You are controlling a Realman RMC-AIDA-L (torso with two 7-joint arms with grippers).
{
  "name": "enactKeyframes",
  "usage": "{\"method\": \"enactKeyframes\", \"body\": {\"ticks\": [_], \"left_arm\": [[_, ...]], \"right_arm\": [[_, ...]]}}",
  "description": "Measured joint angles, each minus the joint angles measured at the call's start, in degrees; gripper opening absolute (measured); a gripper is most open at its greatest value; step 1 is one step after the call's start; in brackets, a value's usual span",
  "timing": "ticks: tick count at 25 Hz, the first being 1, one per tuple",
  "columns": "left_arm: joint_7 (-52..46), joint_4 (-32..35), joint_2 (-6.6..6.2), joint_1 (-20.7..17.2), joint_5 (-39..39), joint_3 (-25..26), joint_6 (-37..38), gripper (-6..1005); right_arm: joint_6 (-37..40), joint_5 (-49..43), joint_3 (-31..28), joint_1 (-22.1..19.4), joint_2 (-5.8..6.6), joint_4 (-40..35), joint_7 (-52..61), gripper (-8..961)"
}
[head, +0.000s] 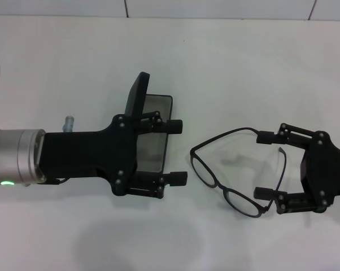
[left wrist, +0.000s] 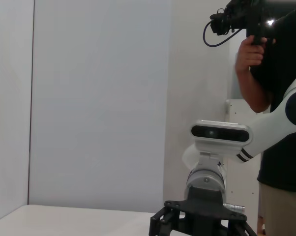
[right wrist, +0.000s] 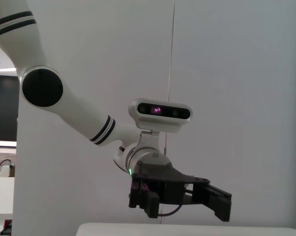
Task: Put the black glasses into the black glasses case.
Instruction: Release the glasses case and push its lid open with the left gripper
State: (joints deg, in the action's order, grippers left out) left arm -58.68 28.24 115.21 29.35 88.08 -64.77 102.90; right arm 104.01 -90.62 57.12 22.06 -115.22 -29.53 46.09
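The black glasses (head: 219,185) lie unfolded on the white table (head: 243,68), right of centre, temples pointing right. My right gripper (head: 262,165) is open at the temple ends: one fingertip is by the far temple's tip, and the near temple runs across by the other fingertip. The black glasses case (head: 158,110) stands open left of the glasses, lid raised and grey lining showing. My left gripper (head: 180,152) is open and hovers over the case, hiding much of it. In the right wrist view the left gripper (right wrist: 187,196) shows far off. In the left wrist view the right gripper (left wrist: 202,221) shows.
A small grey metal cylinder (head: 68,121) left of the case is part of my left arm. A person (left wrist: 281,98) holding a device stands behind the robot in the left wrist view. The table's far edge meets a tiled wall.
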Motion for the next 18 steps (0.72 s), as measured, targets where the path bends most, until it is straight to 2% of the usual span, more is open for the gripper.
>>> {"method": "enactKeyframes", "body": {"ticks": [5,13,15,18], "left_arm": [[-1.61,0.00,0.14,0.00,-0.25,0.82,-0.59,847],[-8.86,1.02,0.36,0.36,-0.03,3.00,-6.12,831],[-13.33,3.81,0.29,0.05,0.21,3.06,-8.74,827],[-26.00,12.60,0.44,-1.11,4.80,3.13,-14.84,821]], "right_arm": [[-0.16,0.00,-0.26,0.03,0.03,0.00,-0.04,869],[-0.27,0.01,-0.44,-0.49,0.27,0.20,-0.27,870],[-0.30,0.01,-0.44,-0.74,0.37,0.27,-0.46,869],[-0.19,0.01,-0.43,-1.33,0.47,0.00,-0.54,867]]}}
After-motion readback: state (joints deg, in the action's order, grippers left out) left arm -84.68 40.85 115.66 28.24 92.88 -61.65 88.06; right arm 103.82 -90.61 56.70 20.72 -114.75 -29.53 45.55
